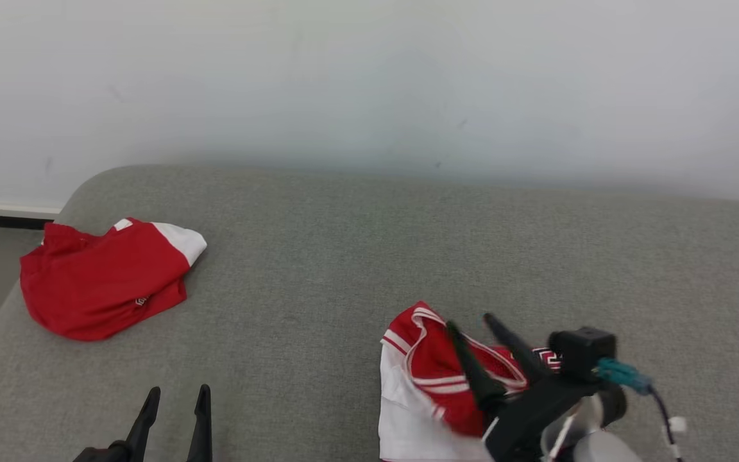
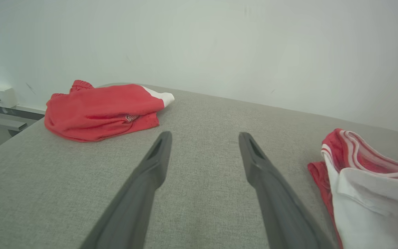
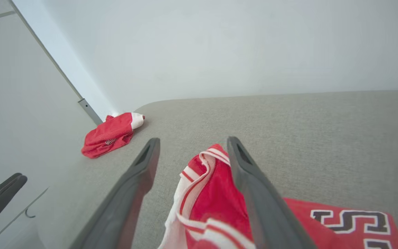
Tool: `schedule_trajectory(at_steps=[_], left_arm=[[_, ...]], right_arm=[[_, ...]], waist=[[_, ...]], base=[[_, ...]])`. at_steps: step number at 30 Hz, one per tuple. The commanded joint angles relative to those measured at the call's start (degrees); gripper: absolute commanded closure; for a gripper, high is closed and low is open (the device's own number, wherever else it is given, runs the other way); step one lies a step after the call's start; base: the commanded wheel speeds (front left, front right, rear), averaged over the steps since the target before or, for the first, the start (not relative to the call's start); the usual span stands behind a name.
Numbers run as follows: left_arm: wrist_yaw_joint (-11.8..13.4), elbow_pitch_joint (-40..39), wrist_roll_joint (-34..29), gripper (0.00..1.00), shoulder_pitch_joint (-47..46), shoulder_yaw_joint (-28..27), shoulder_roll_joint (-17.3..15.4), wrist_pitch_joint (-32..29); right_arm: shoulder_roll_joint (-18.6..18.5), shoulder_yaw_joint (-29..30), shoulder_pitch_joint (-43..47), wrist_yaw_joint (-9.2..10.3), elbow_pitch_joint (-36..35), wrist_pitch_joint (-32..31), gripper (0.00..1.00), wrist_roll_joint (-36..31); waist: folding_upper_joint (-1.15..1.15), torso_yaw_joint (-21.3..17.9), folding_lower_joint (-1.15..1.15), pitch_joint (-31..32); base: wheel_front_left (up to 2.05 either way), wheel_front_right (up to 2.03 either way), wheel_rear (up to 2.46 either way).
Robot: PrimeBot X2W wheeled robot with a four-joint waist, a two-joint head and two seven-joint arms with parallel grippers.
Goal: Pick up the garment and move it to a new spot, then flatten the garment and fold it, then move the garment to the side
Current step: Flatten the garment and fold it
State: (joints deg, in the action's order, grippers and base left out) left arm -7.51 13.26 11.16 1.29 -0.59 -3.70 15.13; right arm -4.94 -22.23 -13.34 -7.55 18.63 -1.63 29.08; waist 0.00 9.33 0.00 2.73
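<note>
2 red pieces of clothing are being carried by the grey bench (image 1: 344,244). The task's garment (image 1: 433,369), red with white trim and dark lettering, is lying crumpled at the near right. A second red piece (image 1: 103,282) is lying well apart at the far left corner.

The right gripper (image 1: 470,321) is being held wide just over the garment, with a fold of cloth rising between its fingers but not being pinched. The left gripper (image 1: 178,390) is also being held wide, hovering empty over bare bench.

The move to a new spot is being judged as done or nearly so, and flattening is being taken as the step in hand. For the next move, 2 well-separated edges are being called for, 1 per gripper, so that the bunched cloth can be drawn out flat.
</note>
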Motion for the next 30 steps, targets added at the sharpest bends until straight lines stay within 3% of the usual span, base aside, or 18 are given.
schedule_trajectory(at_steps=[1, 4, 10, 21, 30], left_arm=[[0.09, -0.06, 0.17, 0.0, 0.12, -0.13, -0.25, 0.01], [0.09, -0.57, -0.1, 0.0, 0.42, -0.24, -0.19, 0.01], [0.09, -1.57, -0.37, 0.0, 0.81, -0.33, -0.19, 0.01], [0.09, -2.75, -0.5, 0.0, 1.45, -0.06, -0.27, 0.01], [0.09, -4.06, -1.3, 0.0, 2.01, -0.78, -0.04, 0.01]], right_arm=[[-0.97, 0.9, 0.04, 0.14, -1.12, 1.4, 0.0, -0.18], [-3.27, 5.12, 2.55, 0.14, -4.88, 5.0, 0.0, -1.53], [-4.46, 13.63, 8.89, 0.14, -10.4, 8.85, 0.0, -4.51], [-0.58, 21.93, 18.52, 0.14, -18.35, 13.47, 0.0, -11.65], [1.22, 23.66, 21.68, 0.14, -19.58, 15.33, 0.0, -14.57]], waist=[[0.0, -1.0, 0.0, 0.43], [0.0, -2.38, 0.0, 0.84], [0.0, -4.32, 0.0, 1.17], [0.0, -6.13, 0.0, 1.04], [0.0, -6.25, 0.0, 1.29]], base=[[0.0, 0.0, 0.0], [0.0, 0.0, 0.0], [0.0, 0.0, 0.0], [0.0, 0.0, 0.0], [0.0, 0.0, 0.0]])
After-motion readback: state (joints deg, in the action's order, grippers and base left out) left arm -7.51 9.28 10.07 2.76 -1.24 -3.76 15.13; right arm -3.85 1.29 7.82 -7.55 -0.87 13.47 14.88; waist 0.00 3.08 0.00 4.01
